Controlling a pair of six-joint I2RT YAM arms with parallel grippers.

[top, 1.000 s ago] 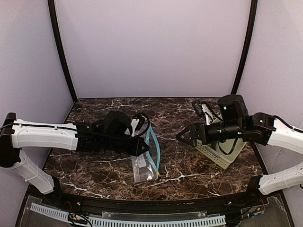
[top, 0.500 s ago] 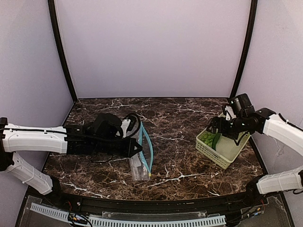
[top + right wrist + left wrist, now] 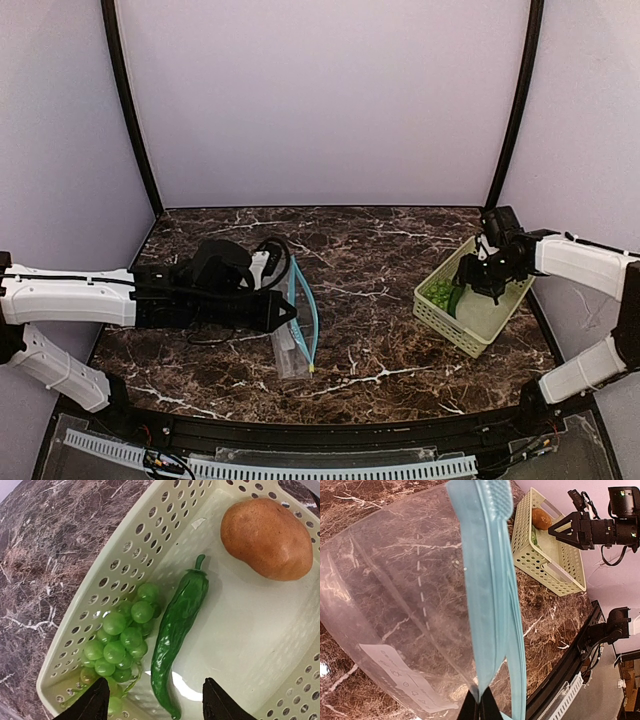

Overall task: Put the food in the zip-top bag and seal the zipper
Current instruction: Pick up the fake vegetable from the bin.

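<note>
The clear zip-top bag (image 3: 293, 345) stands on edge on the marble table, its teal zipper (image 3: 303, 300) uppermost. My left gripper (image 3: 288, 313) is shut on one lip of the zipper (image 3: 492, 595), near the bag's corner (image 3: 395, 605); the mouth gapes slightly. My right gripper (image 3: 478, 285) hovers open over the pale green basket (image 3: 437, 322). In the right wrist view the basket (image 3: 125, 565) holds a bunch of green grapes (image 3: 120, 640), a long green pepper (image 3: 177, 625) and a brown-orange potato (image 3: 267, 537). The right gripper (image 3: 156, 697) is open, its tips to either side of the pepper's tail.
The basket stands at the right edge of the table, near the right wall. A black cable (image 3: 270, 245) loops behind the left wrist. The black rail (image 3: 330, 425) runs along the table's near edge.
My right arm has drawn back from the table's middle to over the basket. My left gripper has shifted slightly left with the bag's zipper in it.
</note>
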